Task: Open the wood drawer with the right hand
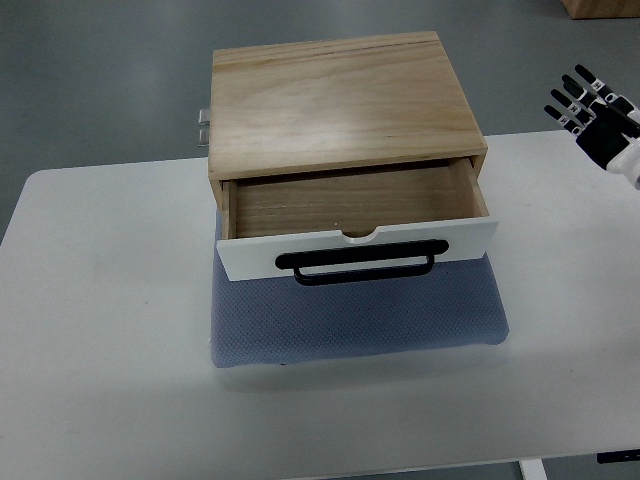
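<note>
We see the wood drawer [355,215] already pulled out of its wooden box [340,100], which stands on a blue mat [360,320] near the far edge of the worktop [100,330], about in the middle. Its white front carries a black handle [362,263]. The drawer holds nothing that we can see. The right robot hand [592,105] hovers off the far right corner, fingers spread, holding nothing. We judge the opening done; next it needs only to keep clear.

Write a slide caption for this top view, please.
Light wooden box on a blue-grey mat, its white-fronted, black-handled drawer pulled open; black-fingered right hand open, off to the side.
</note>
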